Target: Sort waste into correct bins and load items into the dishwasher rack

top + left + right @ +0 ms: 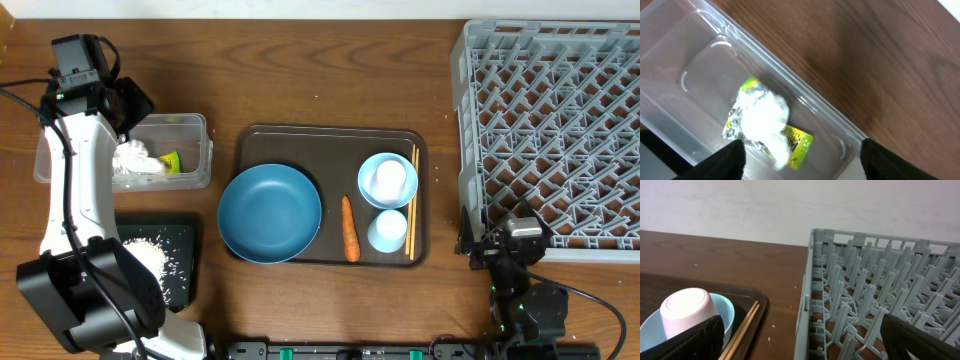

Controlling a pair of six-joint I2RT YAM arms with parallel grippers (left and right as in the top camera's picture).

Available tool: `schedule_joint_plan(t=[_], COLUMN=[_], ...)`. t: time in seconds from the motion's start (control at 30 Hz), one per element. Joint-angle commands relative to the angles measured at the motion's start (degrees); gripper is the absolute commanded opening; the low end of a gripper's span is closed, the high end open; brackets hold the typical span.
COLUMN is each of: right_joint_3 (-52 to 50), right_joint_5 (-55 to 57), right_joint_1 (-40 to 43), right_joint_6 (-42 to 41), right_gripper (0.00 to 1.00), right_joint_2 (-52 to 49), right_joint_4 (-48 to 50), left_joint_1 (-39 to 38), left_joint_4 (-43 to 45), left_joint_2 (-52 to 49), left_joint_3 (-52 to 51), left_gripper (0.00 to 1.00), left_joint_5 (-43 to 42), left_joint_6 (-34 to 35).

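The crumpled yellow-green and silver wrapper with white paper [142, 161] lies inside the clear tub [190, 125]; it also shows in the left wrist view [765, 122]. My left gripper [800, 162] is open and empty above the tub [805, 100]. Rice grains [148, 258] lie on the black tray [185, 235]. On the brown serving tray [300, 135] sit the dark-blue bowl [270, 213], the carrot [349, 228], a light-blue bowl [372, 163] holding a pale cup [390, 180], another cup [387, 230] and chopsticks [412, 200]. My right gripper [800, 340] is open and empty beside the grey rack [550, 120].
In the right wrist view the rack's near wall [807, 295] stands just right of the serving tray's edge [762, 302], with the chopsticks [742, 330] and the cup in the light-blue bowl [687, 310] at left. My left arm [75, 180] spans the table's left side.
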State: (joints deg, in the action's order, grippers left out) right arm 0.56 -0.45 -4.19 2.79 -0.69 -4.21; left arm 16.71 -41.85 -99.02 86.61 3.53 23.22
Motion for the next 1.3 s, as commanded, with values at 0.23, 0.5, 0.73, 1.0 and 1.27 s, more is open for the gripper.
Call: schedule_joint_plan(t=[0.23, 0.5, 0.73, 1.0, 1.27], right_joint_3=[-0.2, -0.2, -0.2, -0.2, -0.2], right_joint_5=[0.2, 0.2, 0.2, 0.2, -17.2], right_joint_1=[0.5, 0.5, 0.5, 0.5, 0.5], right_joint_6=[0.7, 0.7, 0.7, 0.7, -14.8], right_gripper=[0.99, 0.99, 0.99, 0.99, 0.99], right_joint_2=[0.2, 0.2, 0.2, 0.2, 0.2], right_joint_4=[-0.1, -0.1, -0.1, -0.1, 13.7], left_joint_1=[0.1, 2.4, 8.2, 8.3, 8.3], left_joint_4=[-2.0, -4.0, -10.0, -10.0, -10.0], left_joint_2=[6.2, 17.4, 18.7, 18.5, 18.5], left_joint_3=[-0.5, -0.5, -0.5, -0.5, -0.5], left_gripper=[0.78, 0.95, 1.00, 0.99, 0.98], left_joint_5=[-19.9, -5.7, -5.9, -5.9, -5.9], left_joint_6=[0.3, 0.9, 12.0, 12.0, 12.0])
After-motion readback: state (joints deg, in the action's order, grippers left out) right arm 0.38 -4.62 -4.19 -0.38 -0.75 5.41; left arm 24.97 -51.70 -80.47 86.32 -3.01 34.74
